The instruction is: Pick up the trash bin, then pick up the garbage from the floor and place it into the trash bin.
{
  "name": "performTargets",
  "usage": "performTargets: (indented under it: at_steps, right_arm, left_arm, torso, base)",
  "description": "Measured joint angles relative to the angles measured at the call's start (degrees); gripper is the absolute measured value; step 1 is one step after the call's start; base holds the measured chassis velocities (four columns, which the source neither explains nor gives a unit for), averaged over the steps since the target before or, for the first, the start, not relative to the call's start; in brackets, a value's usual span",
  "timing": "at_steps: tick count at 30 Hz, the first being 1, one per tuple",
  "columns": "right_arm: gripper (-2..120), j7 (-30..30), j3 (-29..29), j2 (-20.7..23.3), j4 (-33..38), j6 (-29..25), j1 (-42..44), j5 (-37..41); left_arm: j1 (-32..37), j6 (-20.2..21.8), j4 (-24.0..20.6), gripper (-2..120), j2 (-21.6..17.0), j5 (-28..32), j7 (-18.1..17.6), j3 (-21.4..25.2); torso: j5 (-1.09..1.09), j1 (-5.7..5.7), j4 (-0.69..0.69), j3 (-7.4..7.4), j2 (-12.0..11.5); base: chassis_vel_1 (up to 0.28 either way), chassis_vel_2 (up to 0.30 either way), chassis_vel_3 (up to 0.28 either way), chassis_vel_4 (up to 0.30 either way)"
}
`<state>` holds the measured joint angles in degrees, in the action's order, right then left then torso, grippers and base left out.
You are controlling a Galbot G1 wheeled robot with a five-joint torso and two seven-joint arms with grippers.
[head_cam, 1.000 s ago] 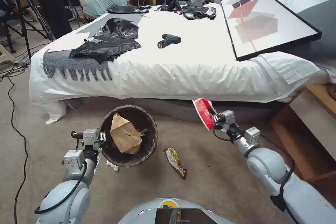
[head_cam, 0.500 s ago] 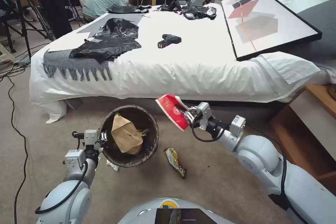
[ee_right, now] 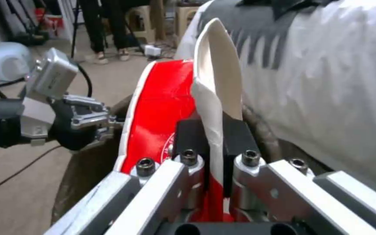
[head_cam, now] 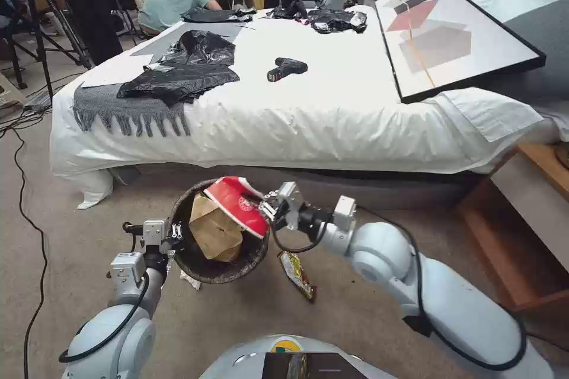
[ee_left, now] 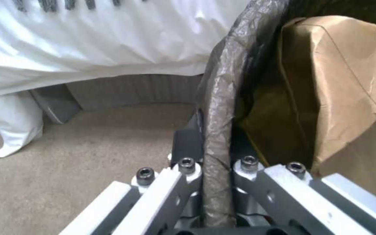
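Hanging over the trash bin (head_cam: 204,263), red-and-white carton (head_cam: 240,207) clamped in right claw (head_cam: 268,211)

Red-and-white carton (head_cam: 237,206) hides part of brown paper bag (head_cam: 214,233); bin's (head_cam: 201,269) contents beneath possibly more litter.

Bin (head_cam: 195,260) mouth partly blocked by paper bag (head_cam: 214,231) inside and red carton (head_cam: 240,206) held above its far-right rim by right gripper (head_cam: 268,209). Left gripper (head_cam: 175,232) clamped on left rim. Bare carpet (head_cam: 355,302) right of bin, except wrapper (head_cam: 296,273). Bed (head_cam: 284,124) close behind.
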<state>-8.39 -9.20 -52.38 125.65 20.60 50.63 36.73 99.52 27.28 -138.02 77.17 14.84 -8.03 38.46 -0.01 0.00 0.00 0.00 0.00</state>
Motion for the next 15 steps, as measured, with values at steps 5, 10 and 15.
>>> performTargets:
  at_steps: [5,10,15]
  right_arm:
    - [0,1.35,-3.35,-2.12,-1.93,1.28,-1.63,-1.55]
    - [0,3.94,-6.77,-4.24,-3.99,2.18,-3.21,-3.14]
    - [0,6.03,-8.78,-5.86,-5.38,3.63,-3.96,-4.47]
  left_arm:
    - [-0.01,0.16,-0.02,0,0.01,-0.01,0.00,0.08]
    - [-0.02,0.32,-0.09,0,-0.04,-0.01,0.02,0.11]
    - [-0.03,0.44,-0.16,0,-0.04,-0.01,0.07,0.08]
  torso:
    - [-0.01,0.00,0.00,0.00,0.00]
    - [0.00,0.00,0.00,0.00,0.00]
    - [0.00,0.00,0.00,0.00,0.00]
  base:
    - [0.000,0.000,0.000,0.000]
    - [0.000,0.000,0.000,0.000]
    - [0.000,0.000,0.000,0.000]
